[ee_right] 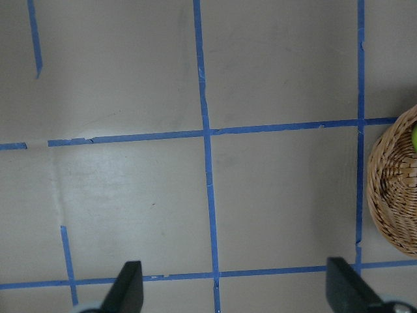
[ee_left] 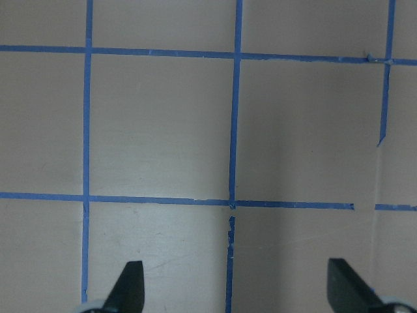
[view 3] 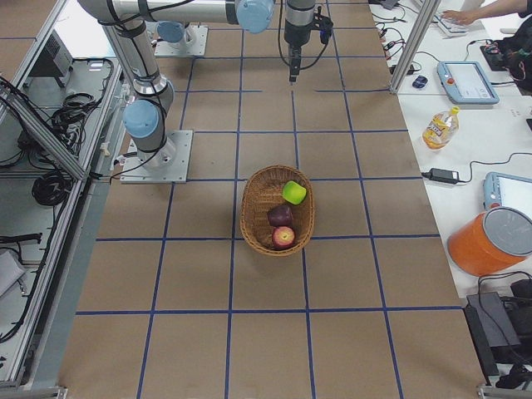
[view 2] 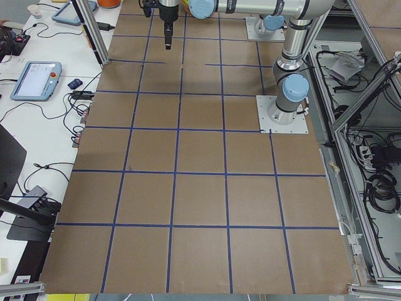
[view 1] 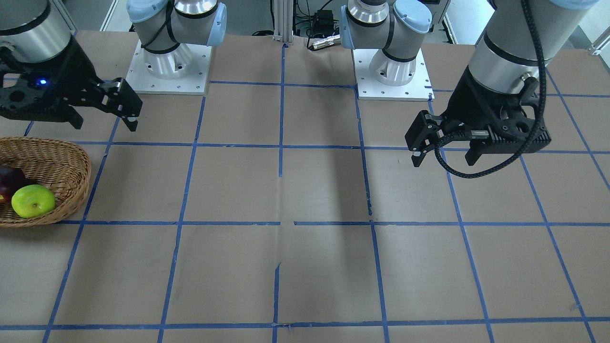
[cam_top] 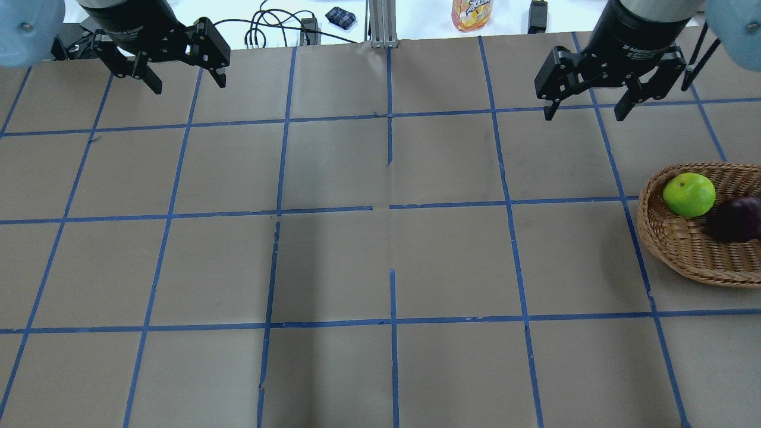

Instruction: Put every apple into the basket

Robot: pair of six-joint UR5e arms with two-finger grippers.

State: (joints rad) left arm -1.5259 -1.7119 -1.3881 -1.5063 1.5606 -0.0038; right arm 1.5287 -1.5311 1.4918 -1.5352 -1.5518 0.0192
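Note:
The brown wicker basket [view 3: 253, 208] stands on the table at my right end; its rim also shows in the overhead view [cam_top: 678, 255], the front view [view 1: 57, 162] and the right wrist view [ee_right: 391, 195]. In it lie the lime green apple [view 3: 293, 192] [cam_top: 688, 194] [view 1: 33, 201], the dark maroon apple [view 3: 280, 215] [cam_top: 737, 219] [view 1: 9, 183] and the red speckled apple [view 3: 283, 237]. My right gripper [cam_top: 584, 113] [view 1: 105, 125] [ee_right: 236, 290] is open and empty, raised above the table beside the basket. My left gripper [cam_top: 189, 83] [view 1: 443, 159] [ee_left: 238, 290] is open and empty, raised over the table's left part.
Blue tape lines [cam_top: 389, 208] divide the brown table top into squares. The two arm bases [view 1: 169, 66] [view 1: 393, 71] stand at the robot's edge. An orange bottle [cam_top: 472, 12], cables and tablets [view 3: 465, 79] lie on the white bench past the far edge.

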